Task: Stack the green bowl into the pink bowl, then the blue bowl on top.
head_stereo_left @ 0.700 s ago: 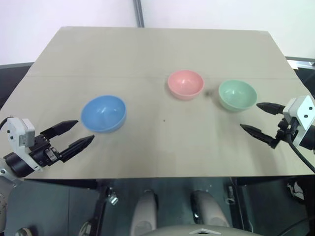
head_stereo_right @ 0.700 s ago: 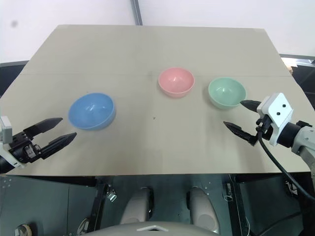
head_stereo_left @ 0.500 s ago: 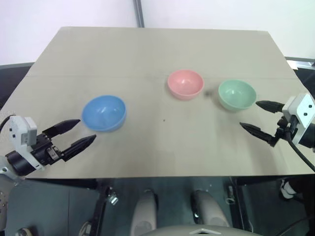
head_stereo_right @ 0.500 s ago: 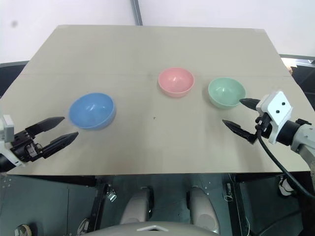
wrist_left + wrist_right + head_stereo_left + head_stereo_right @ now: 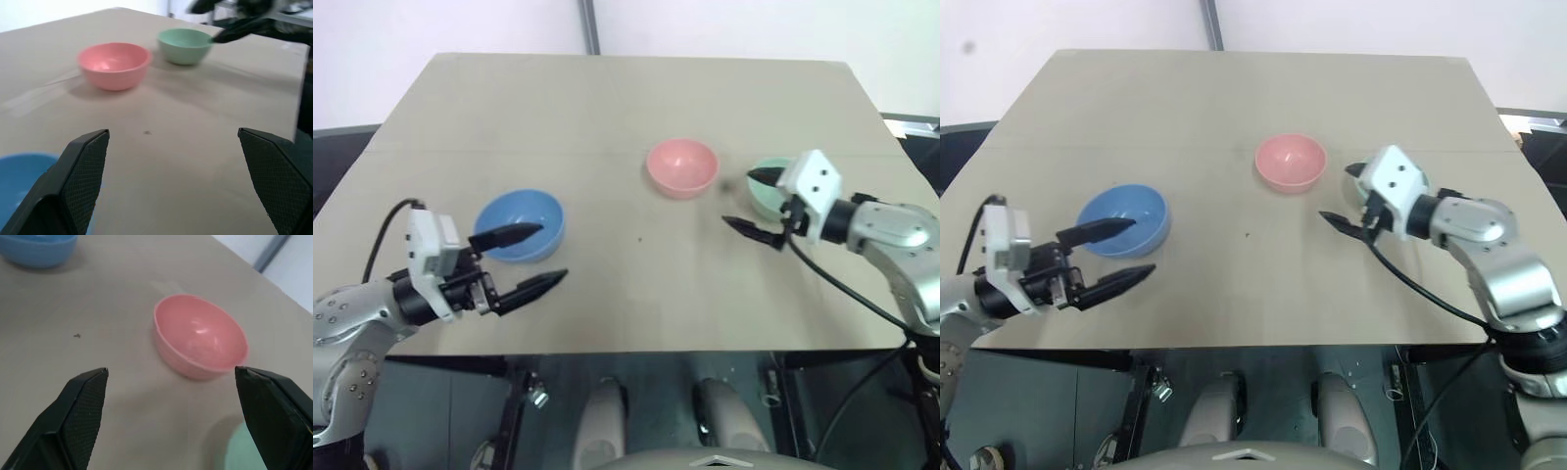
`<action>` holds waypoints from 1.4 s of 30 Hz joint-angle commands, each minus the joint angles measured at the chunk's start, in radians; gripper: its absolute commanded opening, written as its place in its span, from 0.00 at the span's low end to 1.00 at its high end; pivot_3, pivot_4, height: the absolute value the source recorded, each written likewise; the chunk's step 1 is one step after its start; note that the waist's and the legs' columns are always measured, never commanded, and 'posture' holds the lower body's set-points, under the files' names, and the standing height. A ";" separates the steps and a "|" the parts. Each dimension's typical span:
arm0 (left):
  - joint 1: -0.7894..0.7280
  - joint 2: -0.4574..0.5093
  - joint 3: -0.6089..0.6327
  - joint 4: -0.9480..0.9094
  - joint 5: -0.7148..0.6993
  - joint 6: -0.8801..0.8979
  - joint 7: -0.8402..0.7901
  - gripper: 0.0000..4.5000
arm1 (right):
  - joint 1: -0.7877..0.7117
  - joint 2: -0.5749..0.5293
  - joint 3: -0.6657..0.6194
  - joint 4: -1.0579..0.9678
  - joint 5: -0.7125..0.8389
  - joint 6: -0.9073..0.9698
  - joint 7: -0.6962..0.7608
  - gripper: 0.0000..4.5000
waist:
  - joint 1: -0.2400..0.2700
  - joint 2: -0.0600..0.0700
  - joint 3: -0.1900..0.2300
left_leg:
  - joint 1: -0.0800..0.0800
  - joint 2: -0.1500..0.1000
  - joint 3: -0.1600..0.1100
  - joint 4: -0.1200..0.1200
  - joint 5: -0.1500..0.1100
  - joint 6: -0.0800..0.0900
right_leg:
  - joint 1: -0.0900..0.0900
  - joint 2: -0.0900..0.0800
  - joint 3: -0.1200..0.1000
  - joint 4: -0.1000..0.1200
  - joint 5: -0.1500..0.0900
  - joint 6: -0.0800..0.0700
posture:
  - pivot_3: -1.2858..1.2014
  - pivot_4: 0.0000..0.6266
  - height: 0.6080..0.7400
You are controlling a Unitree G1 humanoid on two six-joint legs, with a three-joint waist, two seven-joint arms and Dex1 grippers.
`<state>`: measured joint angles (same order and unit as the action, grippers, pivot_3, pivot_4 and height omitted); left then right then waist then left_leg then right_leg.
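Three bowls stand on the tan table: the blue bowl at the left, the pink bowl in the middle, the green bowl at the right. My right gripper is open just left of the green bowl, between it and the pink bowl, and its body hides much of the green bowl. The right wrist view looks past the open fingers at the pink bowl. My left gripper is open at the blue bowl's near right side, one finger crossing its rim. Neither gripper holds anything.
A bare stretch of table lies between the blue and pink bowls. The near table edge runs well behind both grippers. A cable trails from the right wrist over the table's near right part.
Both arms swung inward. The right gripper moved left, from beside the green bowl to in front of it. The left gripper moved right and forward up to the blue bowl.
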<state>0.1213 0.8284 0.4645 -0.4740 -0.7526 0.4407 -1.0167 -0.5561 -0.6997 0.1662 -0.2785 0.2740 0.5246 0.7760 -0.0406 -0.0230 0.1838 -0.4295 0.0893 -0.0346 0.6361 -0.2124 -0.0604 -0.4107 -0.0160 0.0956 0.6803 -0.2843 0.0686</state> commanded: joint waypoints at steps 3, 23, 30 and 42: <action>0.012 -0.031 -0.024 -0.083 0.009 -0.008 0.057 0.99 | -0.181 0.107 0.144 0.287 -0.153 -0.173 0.053 1.00 | -0.003 0.000 0.000 | -0.001 0.000 0.000 0.000 0.000 0.000 | -0.001 0.000 0.000 -0.001 0.000 0.000 | 0.52 0.24 1.00; 0.151 -0.090 0.014 -0.220 0.006 -0.022 0.161 1.00 | -0.528 0.348 0.255 0.982 -0.432 -0.600 0.121 0.01 | -0.003 0.001 0.001 | 0.001 0.000 0.000 -0.001 0.000 0.000 | -0.001 0.000 -0.001 0.004 0.000 0.000 | 0.52 0.24 1.00; 0.150 -0.090 0.013 -0.200 0.010 -0.033 0.159 1.00 | -0.367 0.295 0.243 0.504 -0.258 -0.533 0.362 0.01 | 0.002 0.002 0.001 | 0.001 0.000 -0.001 -0.001 0.000 0.000 | -0.001 0.000 -0.001 0.005 0.000 0.000 | 0.52 0.24 1.00; 0.097 -0.079 -0.006 -0.128 0.024 -0.051 0.125 1.00 | -0.171 0.337 0.336 0.248 -0.340 -0.330 0.288 0.26 | -0.003 0.001 0.000 | 0.008 0.000 0.000 0.003 0.000 -0.001 | 0.001 0.001 0.001 0.015 0.000 -0.001 | 0.52 0.24 1.00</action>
<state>0.2303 0.7397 0.4584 -0.6006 -0.7294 0.4073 -0.8882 -0.7101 -0.3700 0.5096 -0.0262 -0.0542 0.1976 1.0873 -0.0436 -0.0219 0.1841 -0.4191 0.0894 -0.0349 0.6387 -0.2119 -0.0612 -0.4080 -0.0145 0.0963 0.6949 -0.2849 0.0678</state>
